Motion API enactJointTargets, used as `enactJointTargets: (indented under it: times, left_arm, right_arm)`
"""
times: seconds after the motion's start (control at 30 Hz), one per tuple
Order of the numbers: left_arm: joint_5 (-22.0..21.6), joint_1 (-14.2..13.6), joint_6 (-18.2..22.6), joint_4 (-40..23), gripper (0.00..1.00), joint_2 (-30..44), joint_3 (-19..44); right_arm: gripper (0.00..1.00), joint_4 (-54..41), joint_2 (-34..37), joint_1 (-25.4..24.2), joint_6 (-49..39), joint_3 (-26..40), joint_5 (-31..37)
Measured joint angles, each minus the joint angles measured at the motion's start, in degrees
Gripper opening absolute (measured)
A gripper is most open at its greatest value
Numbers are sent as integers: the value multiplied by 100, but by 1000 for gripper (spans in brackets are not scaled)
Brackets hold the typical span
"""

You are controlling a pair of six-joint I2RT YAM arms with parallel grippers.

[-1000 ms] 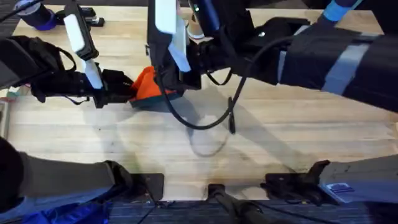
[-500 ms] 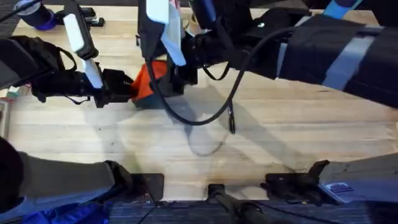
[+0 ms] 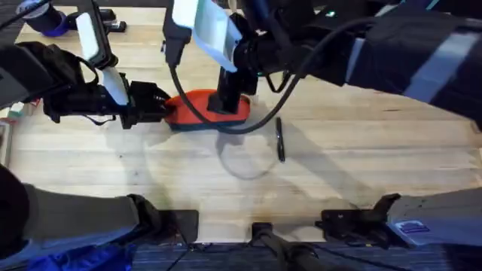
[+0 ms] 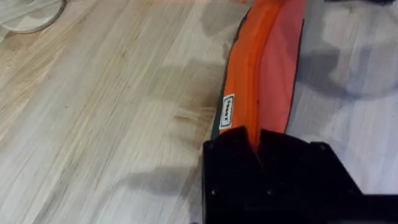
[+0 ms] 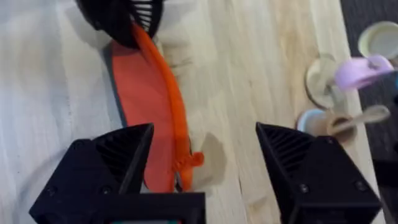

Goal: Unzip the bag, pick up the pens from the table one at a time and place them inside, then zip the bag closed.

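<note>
Overhead, the bag lies flat on the surface, its end clamped in the left hand. The right hand hangs spread wide above the other end, with the orange zip pull between its fingers. Being soft fabric, the bag will likely buckle, so the small pull looks the best place to grip.

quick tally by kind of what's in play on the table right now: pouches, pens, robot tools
orange fabric pouch with dark blue lower part: 1
slim dark pen in sight: 1
black tools: 2, left tool and right tool
total: 4
</note>
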Motion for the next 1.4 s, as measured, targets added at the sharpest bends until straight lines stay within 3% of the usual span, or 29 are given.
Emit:
enactJointTargets:
  times: [0.2,0.4,0.63,1.2,1.4]
  left_arm:
    - [1,0,0,2,44,2,0]
    - [0,0,0,1,44,1,0]
    - [0,0,0,2,44,2,0]
    - [0,0,1,1,44,2,0]
    - [0,0,0,2,44,1,0]
  right_arm:
    - [995,-82,-399,-346,952,0,155]
    - [995,-337,-629,-920,2226,2,-217]
    - [995,-1035,-629,-1115,3432,2,-468]
    - [995,-1576,-629,-1119,4008,2,-569]
    - [995,-1368,-629,-1119,4682,2,-569]
